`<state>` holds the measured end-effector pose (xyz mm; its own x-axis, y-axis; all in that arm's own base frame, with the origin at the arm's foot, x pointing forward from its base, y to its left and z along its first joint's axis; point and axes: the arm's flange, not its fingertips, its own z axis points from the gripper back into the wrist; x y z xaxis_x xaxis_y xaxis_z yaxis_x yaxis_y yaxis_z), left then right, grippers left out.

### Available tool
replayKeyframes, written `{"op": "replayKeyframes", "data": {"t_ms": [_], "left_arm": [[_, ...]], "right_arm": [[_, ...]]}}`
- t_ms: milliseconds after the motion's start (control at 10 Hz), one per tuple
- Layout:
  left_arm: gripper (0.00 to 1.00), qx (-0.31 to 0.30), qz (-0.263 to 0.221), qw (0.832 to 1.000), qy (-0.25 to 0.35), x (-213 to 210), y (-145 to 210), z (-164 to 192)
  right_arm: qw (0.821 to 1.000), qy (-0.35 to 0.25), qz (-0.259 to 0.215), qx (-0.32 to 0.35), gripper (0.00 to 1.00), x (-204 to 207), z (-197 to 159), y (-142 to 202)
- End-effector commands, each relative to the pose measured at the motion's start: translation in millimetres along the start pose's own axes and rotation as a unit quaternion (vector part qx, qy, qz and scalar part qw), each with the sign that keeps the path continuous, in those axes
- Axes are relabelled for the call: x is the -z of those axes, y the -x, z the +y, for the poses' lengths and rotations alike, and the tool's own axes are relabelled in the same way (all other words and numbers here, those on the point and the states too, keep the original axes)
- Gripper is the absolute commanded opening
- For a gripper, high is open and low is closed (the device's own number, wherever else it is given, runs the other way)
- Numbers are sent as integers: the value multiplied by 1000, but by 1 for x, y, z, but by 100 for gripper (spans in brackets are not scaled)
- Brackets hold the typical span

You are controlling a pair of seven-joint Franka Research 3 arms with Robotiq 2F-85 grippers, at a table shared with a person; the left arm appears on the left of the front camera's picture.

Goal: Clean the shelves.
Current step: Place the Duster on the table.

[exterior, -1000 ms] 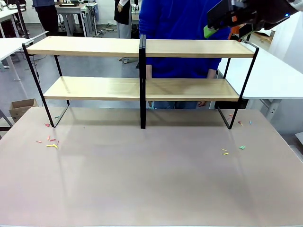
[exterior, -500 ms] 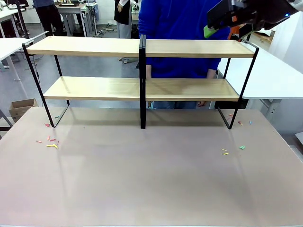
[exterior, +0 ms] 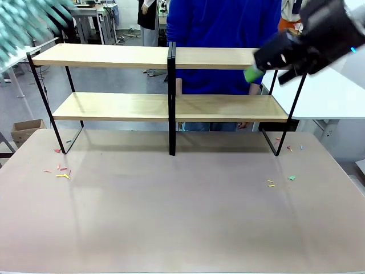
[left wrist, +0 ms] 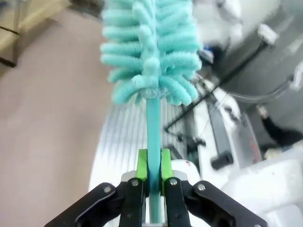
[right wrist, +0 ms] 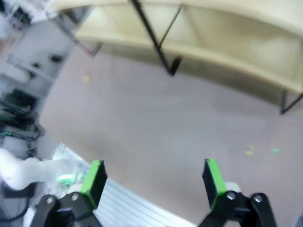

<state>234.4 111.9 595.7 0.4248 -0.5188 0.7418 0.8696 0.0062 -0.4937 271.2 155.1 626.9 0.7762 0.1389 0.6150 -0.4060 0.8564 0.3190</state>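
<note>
— Where do the shelves (exterior: pixel 171 85) stand?
— At the far side of the surface (exterior: pixel 182 211), upright, with a person in a blue top (exterior: pixel 222 34) right behind them. Two tiers of light wooden boards sit in a thin black frame, and a black post (exterior: pixel 171 97) runs down the middle. The right wrist view also takes in the shelves (right wrist: pixel 227 42) from above, blurred.
— What about the left gripper (left wrist: pixel 150 187)?
— In its wrist view the jaws are clenched on the thin stem of a teal duster (left wrist: pixel 151 47), green pads pressed to either side of the stem. The fluffy head rises well above the fingers. In the front view a teal blur of the duster (exterior: pixel 28 23) shows at the top left corner, above the left end of the upper board.
— And the right gripper (right wrist: pixel 154 177)?
— Its jaws are spread wide with nothing between them; the wrist camera looks down past the two green pads at the surface. In the front view the right gripper (exterior: pixel 254 71) hangs in front of the right end of the upper board, one green pad showing.
— Anything lying on the surface?
— Small coloured scraps: a cluster near the left foot of the frame (exterior: pixel 60 170), a few more near the right foot (exterior: pixel 279 181).
</note>
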Motion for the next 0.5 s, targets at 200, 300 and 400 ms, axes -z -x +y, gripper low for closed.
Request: {"op": "replayKeyframes", "data": {"t_ms": [200, 300, 400], "left_arm": [[13, 21, 138, 990, 8, 109, -34, 77], [13, 34, 152, 988, -6, 137, -38, 96], [13, 35, 178, 983, -41, 165, -37, 119]], "right_arm": [[968, -207, 34, 138, 100, -32, -158, 92], [952, -246, 33, 178, 100, -19, -188, 123], [936, -270, 27, 224, 100, -1, -211, 155]]}}
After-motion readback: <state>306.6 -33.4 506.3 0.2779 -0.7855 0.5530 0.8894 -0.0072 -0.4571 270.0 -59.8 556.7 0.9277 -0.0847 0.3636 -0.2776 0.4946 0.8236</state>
